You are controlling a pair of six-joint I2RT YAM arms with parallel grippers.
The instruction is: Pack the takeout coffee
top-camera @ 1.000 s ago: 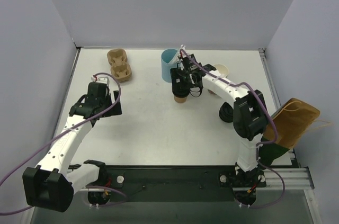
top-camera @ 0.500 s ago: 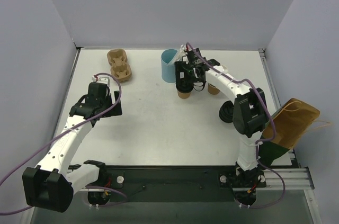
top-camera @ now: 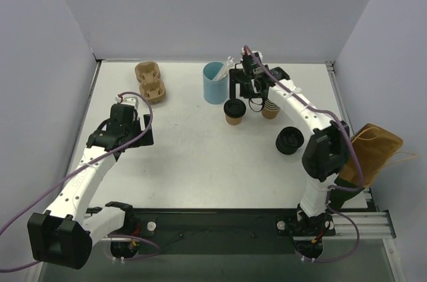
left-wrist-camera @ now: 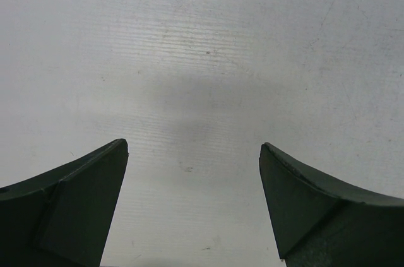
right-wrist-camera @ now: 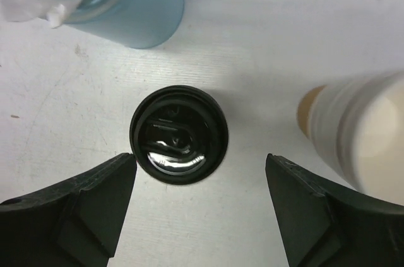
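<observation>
The takeout coffee (top-camera: 234, 111), a small tan paper cup with a black lid, stands upright behind the table's middle. My right gripper (top-camera: 248, 94) hangs open just behind and above it, touching nothing. In the right wrist view the black lid (right-wrist-camera: 179, 134) lies ahead of my right gripper (right-wrist-camera: 199, 156), close to the left finger, with bare table between the fingers. My left gripper (top-camera: 124, 135) is far off at the table's left. In its wrist view the left gripper (left-wrist-camera: 193, 146) is open over bare table.
A light-blue cup (top-camera: 213, 82) with white sticks stands just left of the right gripper. A stack of cream cups (top-camera: 270, 110) stands right of the coffee. Black lids (top-camera: 289, 141) lie nearer. A brown cup carrier (top-camera: 151, 81) is at the back left. A tan bag (top-camera: 370, 154) hangs off the right edge.
My right gripper was down over the coffee cup; it has drawn back and to the right, leaving the lidded cup standing free. The left arm has not moved.
</observation>
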